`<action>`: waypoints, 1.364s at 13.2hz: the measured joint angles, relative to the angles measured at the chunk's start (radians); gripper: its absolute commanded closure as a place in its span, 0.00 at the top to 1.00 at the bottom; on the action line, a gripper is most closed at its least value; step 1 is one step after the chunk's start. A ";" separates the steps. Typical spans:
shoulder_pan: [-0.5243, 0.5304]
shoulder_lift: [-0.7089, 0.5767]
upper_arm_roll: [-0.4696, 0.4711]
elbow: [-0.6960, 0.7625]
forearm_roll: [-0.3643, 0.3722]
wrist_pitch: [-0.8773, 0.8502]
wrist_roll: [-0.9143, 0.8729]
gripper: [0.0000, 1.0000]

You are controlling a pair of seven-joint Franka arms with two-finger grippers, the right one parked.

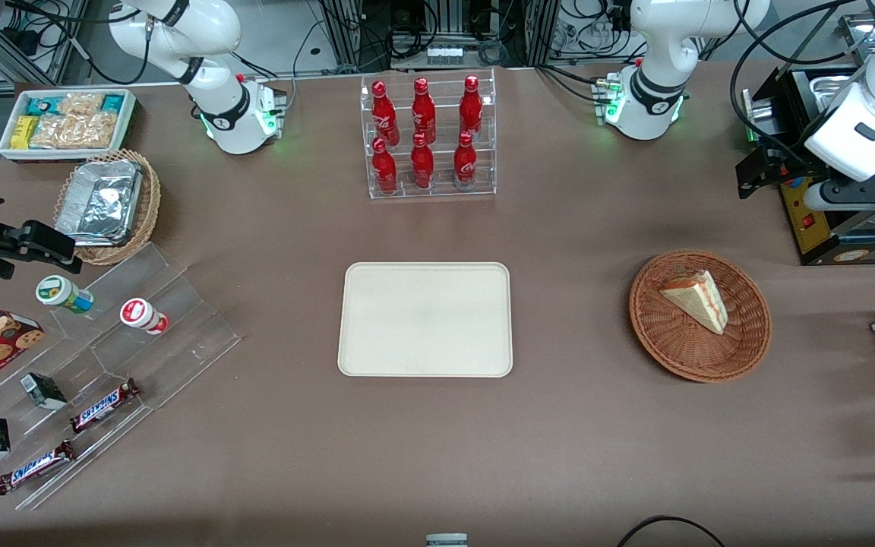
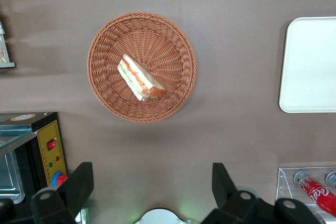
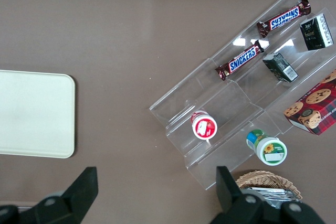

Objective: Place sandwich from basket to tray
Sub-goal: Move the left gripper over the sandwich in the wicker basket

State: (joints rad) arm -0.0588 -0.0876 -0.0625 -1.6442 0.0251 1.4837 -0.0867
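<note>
1. High above the basket [image 2: 142,66], nearer the arm's base, the hand [image 2: 152,184] hangs spread and empty, ready to descend.
2. Sandwich [image 2: 139,78] lies in the basket, filling edge exposed for pinching.
3. Tray [image 1: 425,319] waits bare, well apart from the basket, toward the parked arm.

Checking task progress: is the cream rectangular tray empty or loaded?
Empty: cream rectangular tray is bare; the triangular sandwich lies in the reddish-brown wicker basket. The left gripper, open, hovers above.

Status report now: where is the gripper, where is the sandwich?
Gripper open, empty, high above the table. Sandwich lying in basket, untouched. Tray bare. Nothing between basket and tray.
</note>
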 measured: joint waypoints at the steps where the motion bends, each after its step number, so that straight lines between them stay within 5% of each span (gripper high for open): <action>1: 0.000 0.000 0.000 0.000 0.000 0.000 0.000 1.00; 9: 0.006 0.015 0.012 0.003 -0.004 0.010 -0.001 1.00; 18: 0.036 0.178 0.104 -0.050 -0.008 0.176 -0.037 1.00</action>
State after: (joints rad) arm -0.0227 0.0901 0.0419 -1.6941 0.0172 1.6596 -0.1238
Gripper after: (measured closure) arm 0.000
